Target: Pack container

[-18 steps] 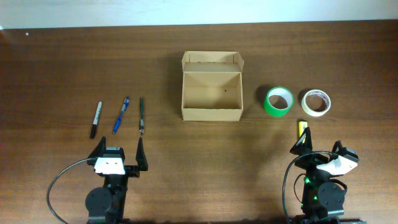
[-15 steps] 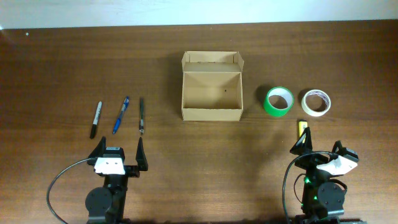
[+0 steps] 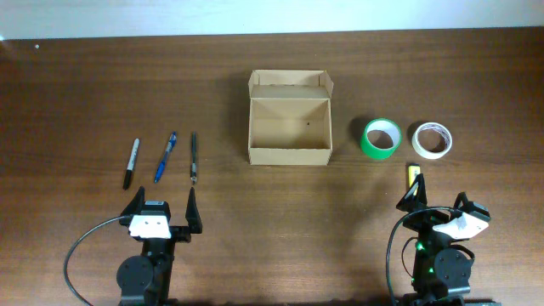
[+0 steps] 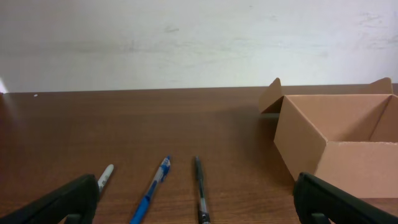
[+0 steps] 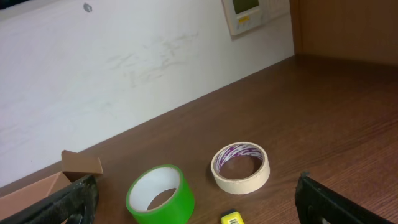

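The container (image 3: pixel 289 127), a tan cardboard box with its flap lid folded back, stands open and empty at the table's middle; it also shows at the right of the left wrist view (image 4: pixel 339 149). My left gripper (image 3: pixel 163 208) rests open near the front edge, below a black marker (image 3: pixel 131 162), a blue pen (image 3: pixel 165 156) and a dark pen (image 3: pixel 193 157). My right gripper (image 3: pixel 440 200) is open too, just in front of a small yellow item (image 3: pixel 412 174), a green tape roll (image 3: pixel 382 138) and a beige tape roll (image 3: pixel 432 140). Neither gripper holds anything.
A white wall runs along the table's far edge (image 3: pixel 272 34). In the right wrist view a wall panel (image 5: pixel 255 14) hangs above the far corner. Bare wood lies between the pens and the container.
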You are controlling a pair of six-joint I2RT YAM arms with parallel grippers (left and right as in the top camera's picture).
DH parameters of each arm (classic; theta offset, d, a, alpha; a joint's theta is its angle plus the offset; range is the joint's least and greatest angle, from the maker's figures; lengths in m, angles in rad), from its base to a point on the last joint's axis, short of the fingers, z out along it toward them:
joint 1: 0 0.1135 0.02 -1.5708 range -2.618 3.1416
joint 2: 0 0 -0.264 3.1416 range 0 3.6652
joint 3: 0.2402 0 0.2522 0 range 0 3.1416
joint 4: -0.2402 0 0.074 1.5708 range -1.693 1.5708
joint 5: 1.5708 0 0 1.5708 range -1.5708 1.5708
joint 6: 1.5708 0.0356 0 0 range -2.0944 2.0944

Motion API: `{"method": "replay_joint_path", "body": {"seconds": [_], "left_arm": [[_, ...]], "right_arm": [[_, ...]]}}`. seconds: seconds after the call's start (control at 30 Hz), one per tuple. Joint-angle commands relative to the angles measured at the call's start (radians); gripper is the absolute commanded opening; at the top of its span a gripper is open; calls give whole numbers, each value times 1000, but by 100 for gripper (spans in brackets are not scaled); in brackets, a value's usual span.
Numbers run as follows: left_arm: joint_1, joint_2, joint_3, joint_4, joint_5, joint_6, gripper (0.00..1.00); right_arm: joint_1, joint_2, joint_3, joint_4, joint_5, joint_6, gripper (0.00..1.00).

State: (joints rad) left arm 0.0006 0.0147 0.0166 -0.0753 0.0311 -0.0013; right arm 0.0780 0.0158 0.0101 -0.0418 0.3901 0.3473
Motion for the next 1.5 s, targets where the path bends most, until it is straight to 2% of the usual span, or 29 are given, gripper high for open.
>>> {"method": "replay_joint_path", "body": {"seconds": [0.0,1.2,1.37,1.47], "left_arm": [[1,-8,-8,-1,14,-3,100],[1,-8,-8,-5,-10,-3,100],[1,-2,-7,-7,3,-23,100],[1,34,14,-49,0,-105,100]], "right_arm": [[-7,-7,-5,-8,-5,2,99],[-7,-7,-5,-6,-7,3,99],[-6,-7,-5,-15,-140,3,99],[-6,6,-4,-31,-283,2,99]]}}
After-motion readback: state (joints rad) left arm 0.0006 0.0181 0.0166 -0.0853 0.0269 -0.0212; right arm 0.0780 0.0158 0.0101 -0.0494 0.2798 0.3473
